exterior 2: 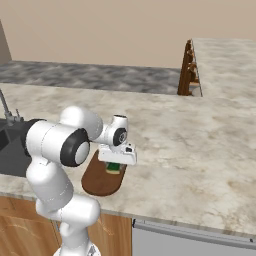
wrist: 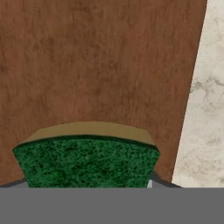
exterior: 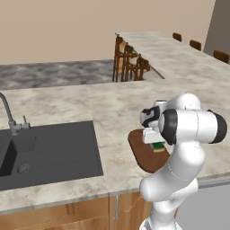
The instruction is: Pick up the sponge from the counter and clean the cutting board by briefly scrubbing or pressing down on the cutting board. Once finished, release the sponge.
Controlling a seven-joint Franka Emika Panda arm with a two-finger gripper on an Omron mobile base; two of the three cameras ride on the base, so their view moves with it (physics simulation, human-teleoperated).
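Left base view — gripper (exterior: 157, 144) low over cutting board (exterior: 146, 155) near counter (exterior: 90, 101) front edge; sponge (exterior: 158, 147) under it. Right base view — same, sponge (exterior 2: 114, 168) on board (exterior 2: 100, 180). Hand view — sponge (wrist: 87, 162) between the fingers, on board (wrist: 96, 61).

Cutting board (wrist: 100, 61): dark brown wood, matt, fine visible grain. Sponge (wrist: 87, 162): coarse fibrous dark green scrub layer over a smooth dull yellow base. Counter (exterior: 67, 103): beige-grey marbled stone, smooth low sheen; sink basin (exterior: 49, 152) matt dark grey, faucet (exterior: 9, 114) grey metal, cabinet fronts (exterior: 67, 215) wood.
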